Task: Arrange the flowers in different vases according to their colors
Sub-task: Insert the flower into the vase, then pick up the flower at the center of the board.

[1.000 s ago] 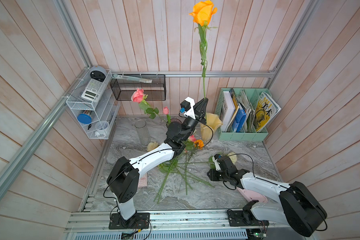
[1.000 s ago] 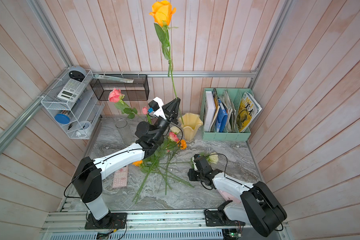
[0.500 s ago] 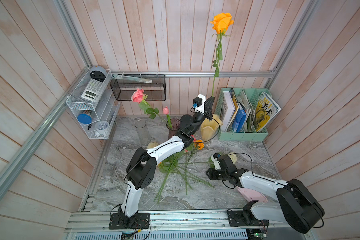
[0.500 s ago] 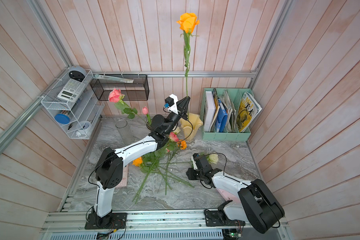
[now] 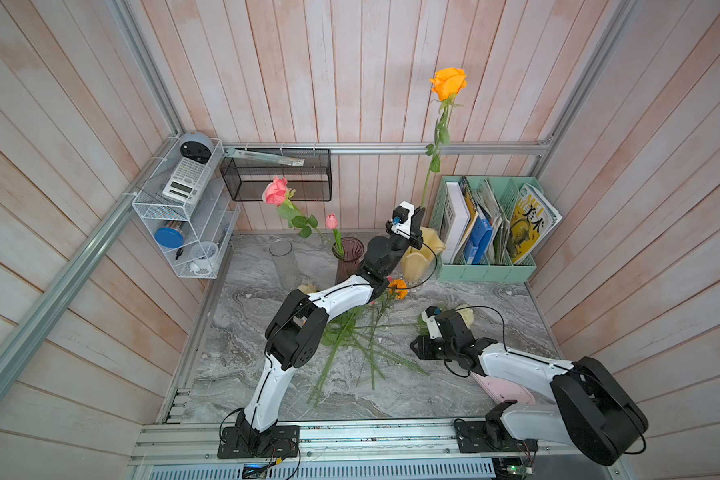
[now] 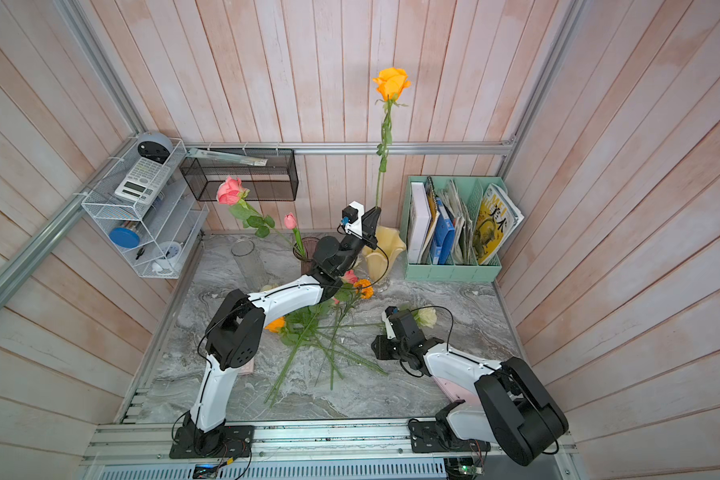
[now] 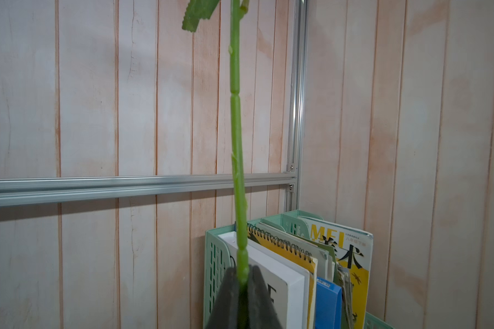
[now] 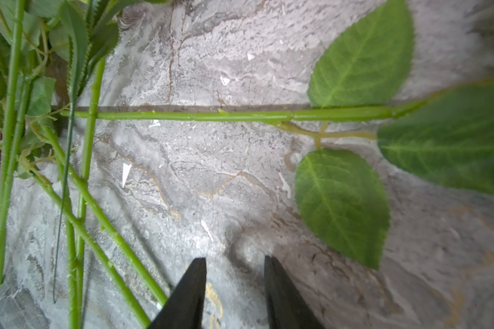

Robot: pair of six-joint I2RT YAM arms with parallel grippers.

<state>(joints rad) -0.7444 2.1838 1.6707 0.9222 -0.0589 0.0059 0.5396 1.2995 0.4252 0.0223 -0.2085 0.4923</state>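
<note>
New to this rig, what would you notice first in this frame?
The tall orange rose stands out, rising high over everything, its stem in the closed jaws of the left gripper just above the pale yellow vase. Next, the loose flowers tangled on the tabletop, with the right gripper low beside them, jaws open and empty. Two pink flowers stand in the purple vase at the back.

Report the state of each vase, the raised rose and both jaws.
Clear glass cylinder vase: upright, empty.
Dark purple ribbed vase: upright, holding pink flowers.
Pale yellow ruffled vase: upright, inside hidden.
Tall orange rose: upright, stem gripped.
Left jaws: shut on rose stem.
Right jaws: open, empty.
</note>
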